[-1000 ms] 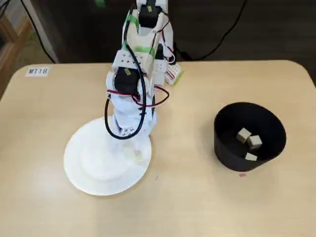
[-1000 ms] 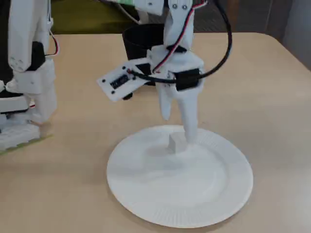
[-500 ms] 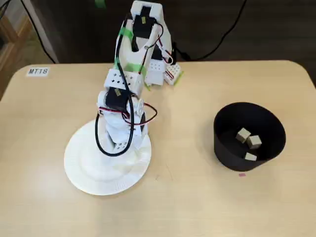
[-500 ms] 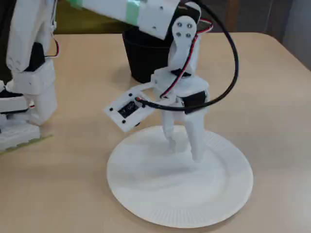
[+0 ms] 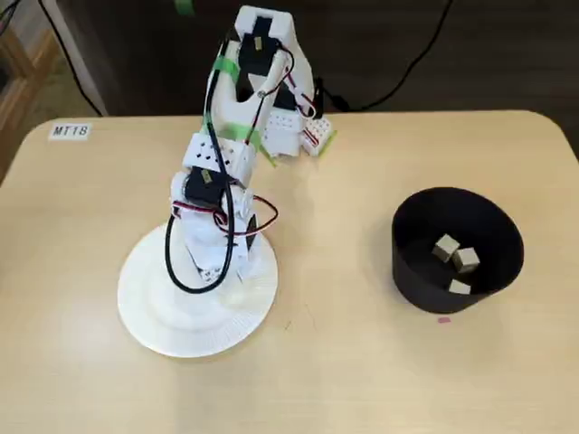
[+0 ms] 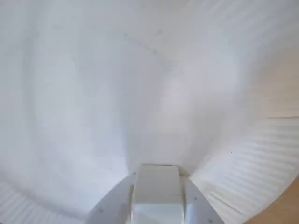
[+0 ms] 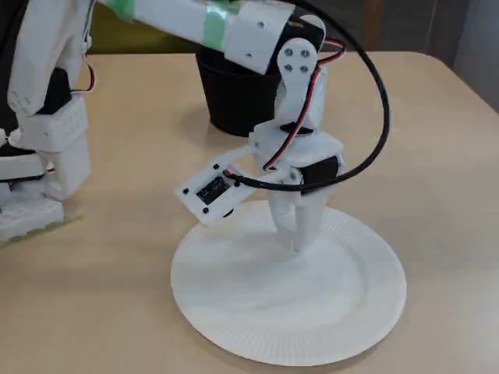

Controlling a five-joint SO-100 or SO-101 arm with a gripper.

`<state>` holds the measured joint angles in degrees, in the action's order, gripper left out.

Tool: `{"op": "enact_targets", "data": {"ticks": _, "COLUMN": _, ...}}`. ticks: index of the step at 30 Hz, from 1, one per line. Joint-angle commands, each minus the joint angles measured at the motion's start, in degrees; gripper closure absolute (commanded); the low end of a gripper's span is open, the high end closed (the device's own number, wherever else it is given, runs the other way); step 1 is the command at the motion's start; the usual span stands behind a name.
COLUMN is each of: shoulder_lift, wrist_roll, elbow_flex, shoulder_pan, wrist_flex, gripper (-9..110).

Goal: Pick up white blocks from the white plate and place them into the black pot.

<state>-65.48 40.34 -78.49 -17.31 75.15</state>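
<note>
The white plate [image 5: 154, 316] lies on the left of the table in a fixed view, and it also shows in the other fixed view [image 7: 351, 312] and in the wrist view [image 6: 252, 168]. My gripper [image 7: 296, 243] points straight down with its tips on the plate's middle. In the wrist view it [image 6: 156, 212] appears shut on one small white block [image 6: 156, 186] held between the fingers. No other blocks show on the plate. The black pot [image 5: 416, 271] stands to the right in a fixed view, apart from the plate. It holds three white blocks [image 5: 446, 247] [image 5: 466, 260] [image 5: 460, 287].
The arm's base [image 5: 289, 127] stands at the table's far edge between plate and pot. In the other fixed view the pot [image 7: 234, 101] stands behind the arm. A label [image 5: 70, 131] marked MT18 sits at the far left corner. A small pink mark [image 5: 443, 319] lies in front of the pot.
</note>
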Motion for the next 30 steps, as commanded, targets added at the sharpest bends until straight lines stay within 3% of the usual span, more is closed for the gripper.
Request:
{"op": "enact_targets", "data": {"ticks": 1, "shoulder_lift": 0.00, "wrist_roll": 0.70, "elbow_flex": 1.32, "shoulder_pan": -0.53, "wrist_flex": -0.53, "gripper": 104}}
{"op": "enact_targets", "data": {"ticks": 7, "shoulder_lift": -1.85, "wrist_roll": -2.46, "elbow_flex": 2.02, "shoulder_pan": -2.02, "wrist_flex": -1.93, "gripper": 104}}
{"op": "enact_targets", "data": {"ticks": 12, "shoulder_lift": -6.50, "wrist_roll": -11.16, "elbow_flex": 6.59, "shoulder_pan": -2.81, "wrist_flex": -6.15, "gripper": 104}}
{"op": "enact_targets", "data": {"ticks": 20, "shoulder_lift": -10.02, "wrist_roll": -37.00, "elbow_flex": 24.96, "shoulder_pan": -0.62, "wrist_flex": -11.34, "gripper": 104}}
{"op": "enact_targets", "data": {"ticks": 24, "shoulder_lift": -16.08, "wrist_roll": -50.71, "elbow_flex": 26.46, "shoulder_pan": 3.69, "wrist_flex": -13.36, "gripper": 104}}
{"op": "enact_targets", "data": {"ticks": 30, "shoulder_lift": -26.72, "wrist_roll": -60.82, "elbow_flex": 25.84, "shoulder_pan": 14.41, "wrist_flex": -11.87, "gripper": 104}}
